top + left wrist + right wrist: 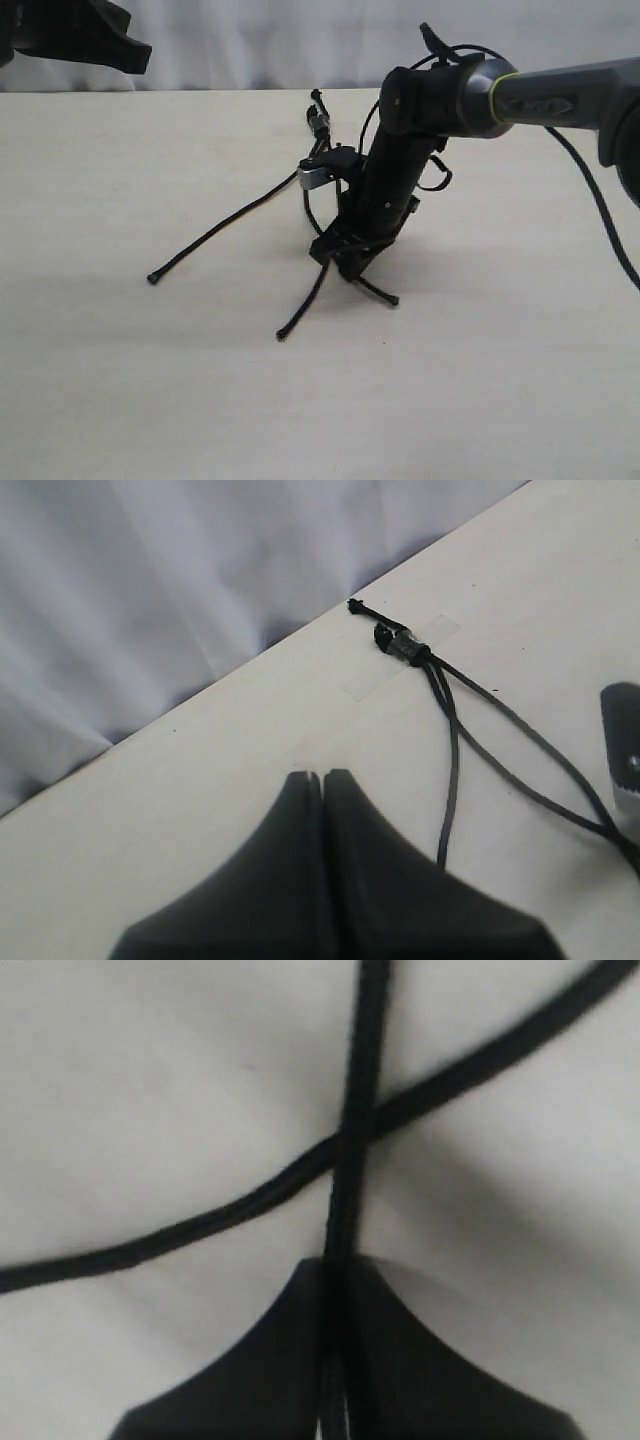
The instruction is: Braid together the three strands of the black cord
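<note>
The black cord's knot [318,120] lies at the table's far edge under a clear tape strip [400,660]; the left wrist view shows the knot [398,642] too. Three strands fan toward the front: a left one [215,235], a middle one [305,305] and a short right one [380,293]. My right gripper [348,262] points down onto the table among them, shut on one strand [345,1190], which crosses over another strand [200,1225]. My left gripper [325,776] is shut and empty, raised at the far left [75,40], away from the cord.
The beige table [130,390] ends at a white curtain [250,40] behind the knot. The right arm [560,95] reaches in from the right, its smooth black cable [600,220] hanging beside it. A grey part on its wrist [315,176] sits near the strands.
</note>
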`<state>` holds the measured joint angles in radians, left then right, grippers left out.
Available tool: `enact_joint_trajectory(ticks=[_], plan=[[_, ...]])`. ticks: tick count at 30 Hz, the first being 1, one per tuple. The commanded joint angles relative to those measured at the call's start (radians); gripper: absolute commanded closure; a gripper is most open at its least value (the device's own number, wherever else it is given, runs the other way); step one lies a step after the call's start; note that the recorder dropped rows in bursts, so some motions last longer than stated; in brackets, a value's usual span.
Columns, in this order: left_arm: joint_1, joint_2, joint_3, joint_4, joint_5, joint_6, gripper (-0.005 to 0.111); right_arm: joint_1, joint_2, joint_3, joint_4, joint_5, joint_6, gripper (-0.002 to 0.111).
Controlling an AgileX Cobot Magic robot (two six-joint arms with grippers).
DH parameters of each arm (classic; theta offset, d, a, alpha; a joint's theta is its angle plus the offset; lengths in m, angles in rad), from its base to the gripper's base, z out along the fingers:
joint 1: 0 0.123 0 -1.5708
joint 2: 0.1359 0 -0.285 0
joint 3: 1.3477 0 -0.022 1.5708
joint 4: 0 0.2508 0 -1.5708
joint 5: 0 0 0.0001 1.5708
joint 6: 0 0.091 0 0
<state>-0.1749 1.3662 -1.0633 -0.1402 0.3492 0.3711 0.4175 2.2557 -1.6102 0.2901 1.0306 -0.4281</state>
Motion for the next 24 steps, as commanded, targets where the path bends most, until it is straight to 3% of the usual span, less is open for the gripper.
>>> enact_joint_trajectory(ticks=[1, 9, 24], plan=[[-0.001, -0.004, 0.003, -0.012, -0.013, -0.005, 0.107, 0.062, -0.009, -0.006, 0.061, 0.015, -0.1, 0.104], [-0.001, -0.004, 0.003, -0.012, -0.013, -0.005, 0.107, 0.04, -0.157, -0.051, -0.066, 0.014, -0.021, 0.104], [-0.001, -0.004, 0.003, -0.014, -0.011, -0.005, 0.107, -0.207, -0.196, -0.049, -0.086, -0.043, -0.016, 0.104]])
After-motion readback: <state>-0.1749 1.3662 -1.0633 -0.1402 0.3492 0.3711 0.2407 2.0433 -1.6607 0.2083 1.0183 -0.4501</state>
